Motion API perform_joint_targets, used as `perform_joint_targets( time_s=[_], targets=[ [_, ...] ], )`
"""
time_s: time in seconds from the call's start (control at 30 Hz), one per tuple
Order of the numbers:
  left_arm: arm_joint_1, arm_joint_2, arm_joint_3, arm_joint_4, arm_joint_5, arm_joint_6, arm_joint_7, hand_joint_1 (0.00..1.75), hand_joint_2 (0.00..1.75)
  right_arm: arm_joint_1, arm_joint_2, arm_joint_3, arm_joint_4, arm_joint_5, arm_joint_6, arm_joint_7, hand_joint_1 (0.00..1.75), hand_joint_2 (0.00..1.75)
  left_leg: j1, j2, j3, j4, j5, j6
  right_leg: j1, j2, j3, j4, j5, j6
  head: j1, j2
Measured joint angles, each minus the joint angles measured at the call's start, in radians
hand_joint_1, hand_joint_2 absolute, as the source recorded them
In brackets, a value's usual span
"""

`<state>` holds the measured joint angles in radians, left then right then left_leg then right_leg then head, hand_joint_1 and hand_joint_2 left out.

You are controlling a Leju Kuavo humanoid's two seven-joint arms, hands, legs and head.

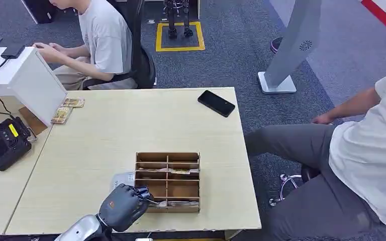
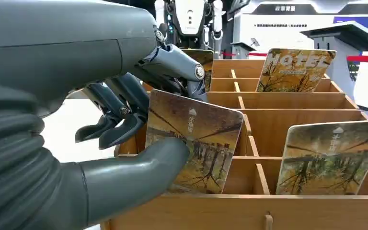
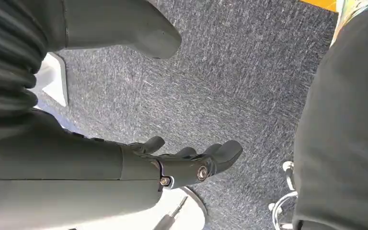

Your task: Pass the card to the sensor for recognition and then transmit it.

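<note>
A wooden card box (image 1: 168, 182) with several compartments stands near the table's front edge. My left hand (image 1: 123, 206) is at its near left corner. In the left wrist view this hand (image 2: 124, 96) pinches a picture card (image 2: 196, 139) between thumb and a finger, the card standing in a front compartment of the box (image 2: 249, 211). Three more cards (image 2: 333, 155) (image 2: 294, 69) stand in other compartments. The black sensor device (image 1: 2, 143) with a yellow strip sits at the table's far left. My right hand (image 3: 187, 160) hangs over the carpet, fingers apart and holding nothing.
A black phone (image 1: 216, 103) lies at the table's far right corner. A white box (image 1: 30, 80) and loose cards (image 1: 66, 109) are at the far left. One person (image 1: 98, 40) sits behind the table; another (image 1: 352, 150) sits close to its right side.
</note>
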<state>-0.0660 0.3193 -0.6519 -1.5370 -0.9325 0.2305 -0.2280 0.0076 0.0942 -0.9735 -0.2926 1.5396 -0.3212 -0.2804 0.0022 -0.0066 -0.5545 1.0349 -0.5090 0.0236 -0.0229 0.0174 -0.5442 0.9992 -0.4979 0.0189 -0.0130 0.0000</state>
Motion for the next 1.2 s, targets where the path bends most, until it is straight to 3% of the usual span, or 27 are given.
perform_joint_targets(
  time_s=[0.13, 0.2, 0.27, 0.37, 0.47, 0.57, 0.63, 0.73, 0.77, 0.83, 0.9, 0.93, 1.0, 1.2],
  targets=[
    [-0.004, 0.016, 0.018, -0.017, 0.15, -0.041, -0.058, 1.75, 1.75, 0.0, 0.0, 0.0, -0.004, 0.0, 0.0, -0.005, 0.0, 1.75, 0.0, 0.0, 0.0, 0.0, 0.0, 0.0, 0.0, 0.0, 0.0, 0.0, 0.0, 0.0, 0.0, 0.0],
    [-0.034, 0.06, 0.051, -0.063, 0.225, -0.07, -0.071, 1.75, 1.75, 0.002, 0.0, 0.0, -0.01, 0.0, 0.001, -0.014, 0.0, 1.75, 0.001, 0.0, 0.0, 0.0, 0.001, -0.002, 0.001, 0.0, -0.001, 0.0, 0.001, -0.001, 0.0, 0.0],
    [-0.109, 0.132, 0.127, -0.129, 0.316, -0.166, -0.085, 1.75, 1.75, 0.003, 0.0, 0.0, -0.018, 0.0, 0.002, -0.024, 0.0, 1.75, 0.001, -0.002, -0.001, 0.0, 0.002, -0.004, 0.003, -0.002, -0.001, 0.001, 0.002, -0.003, 0.0, 0.0],
    [-0.19, 0.19, 0.252, -0.188, 0.345, -0.256, -0.098, 1.75, 1.75, 0.005, 0.001, -0.001, -0.026, 0.0, 0.003, -0.03, 0.0, 1.75, 0.001, -0.002, 0.0, 0.0, 0.003, -0.005, 0.002, -0.001, -0.001, 0.002, 0.002, -0.003, 0.0, 0.0],
    [-0.201, 0.203, 0.301, -0.228, 0.317, -0.27, -0.109, 1.75, 1.75, 0.008, 0.001, -0.002, -0.031, 0.0, 0.003, -0.03, 0.0, 1.75, 0.001, -0.002, 0.0, 0.0, 0.004, -0.005, 0.002, -0.001, -0.001, 0.002, 0.002, -0.003, -0.001, 0.0],
    [-0.207, 0.219, 0.32, -0.25, 0.309, -0.238, -0.106, 1.75, 1.75, 0.009, 0.002, -0.002, -0.034, 0.0, 0.003, -0.034, 0.0, 1.75, 0.001, -0.001, 0.0, 0.0, 0.004, -0.005, 0.001, -0.001, -0.001, 0.002, 0.002, -0.003, 0.0, 0.0],
    [-0.258, 0.268, 0.331, -0.269, 0.394, -0.266, -0.066, 1.75, 1.75, 0.011, 0.003, -0.002, -0.038, -0.001, 0.003, -0.038, 0.0, 1.75, 0.002, -0.002, -0.002, 0.001, 0.004, -0.005, 0.003, -0.001, -0.003, 0.002, 0.002, -0.004, 0.0, 0.0],
    [-0.414, 0.363, 0.376, -0.293, 0.55, -0.368, -0.021, 1.75, 1.75, 0.015, 0.003, -0.003, -0.045, -0.002, 0.003, -0.046, 0.0, 1.75, 0.003, -0.002, -0.003, 0.002, 0.004, -0.006, 0.005, -0.001, -0.004, 0.002, 0.003, -0.005, 0.0, 0.0],
    [-0.502, 0.395, 0.395, -0.293, 0.615, -0.431, 0.005, 1.75, 1.75, 0.017, 0.003, -0.005, -0.05, -0.003, 0.005, -0.048, 0.0, 1.75, 0.005, -0.002, -0.004, 0.002, 0.006, -0.008, 0.006, -0.001, -0.005, 0.003, 0.004, -0.006, -0.001, 0.0],
    [-0.774, 0.44, 0.403, -0.262, 0.773, -0.623, 0.142, 1.75, 1.75, 0.022, 0.003, -0.018, -0.053, -0.004, 0.014, -0.056, 0.0, 1.75, 0.012, -0.004, -0.016, 0.007, 0.007, -0.01, 0.013, -0.003, -0.013, 0.002, 0.007, -0.008, -0.003, 0.0],
    [-1.028, 0.469, 0.388, -0.202, 0.856, -0.732, 0.263, 1.75, 1.75, 0.024, 0.005, -0.03, -0.054, -0.004, 0.017, -0.058, 0.0, 1.75, 0.015, 0.0, -0.022, 0.007, 0.008, -0.012, 0.015, 0.002, -0.02, 0.002, 0.012, -0.009, 0.008, 0.0],
    [-1.127, 0.482, 0.368, -0.176, 0.875, -0.742, 0.288, 1.75, 1.75, 0.026, 0.007, -0.034, -0.054, -0.004, 0.018, -0.058, 0.0, 1.75, 0.014, 0.006, -0.021, 0.007, 0.008, -0.012, 0.012, 0.008, -0.021, 0.002, 0.013, -0.009, 0.006, 0.0],
    [-1.238, 0.508, 0.327, -0.155, 0.902, -0.71, 0.31, 1.75, 1.75, 0.029, 0.009, -0.047, -0.054, -0.003, 0.013, -0.058, 0.0, 1.75, 0.013, 0.01, -0.02, 0.007, 0.008, -0.011, 0.011, 0.012, -0.021, 0.003, 0.013, -0.009, 0.005, 0.0],
    [-1.335, 0.561, 0.252, -0.132, 0.915, -0.599, 0.33, 1.75, 1.75, 0.025, 0.016, -0.07, -0.058, -0.003, 0.006, -0.06, 0.0, 1.75, 0.01, 0.006, -0.02, 0.006, 0.008, -0.012, 0.011, 0.006, -0.021, 0.003, 0.011, -0.009, 0.005, 0.0]
  ],
)
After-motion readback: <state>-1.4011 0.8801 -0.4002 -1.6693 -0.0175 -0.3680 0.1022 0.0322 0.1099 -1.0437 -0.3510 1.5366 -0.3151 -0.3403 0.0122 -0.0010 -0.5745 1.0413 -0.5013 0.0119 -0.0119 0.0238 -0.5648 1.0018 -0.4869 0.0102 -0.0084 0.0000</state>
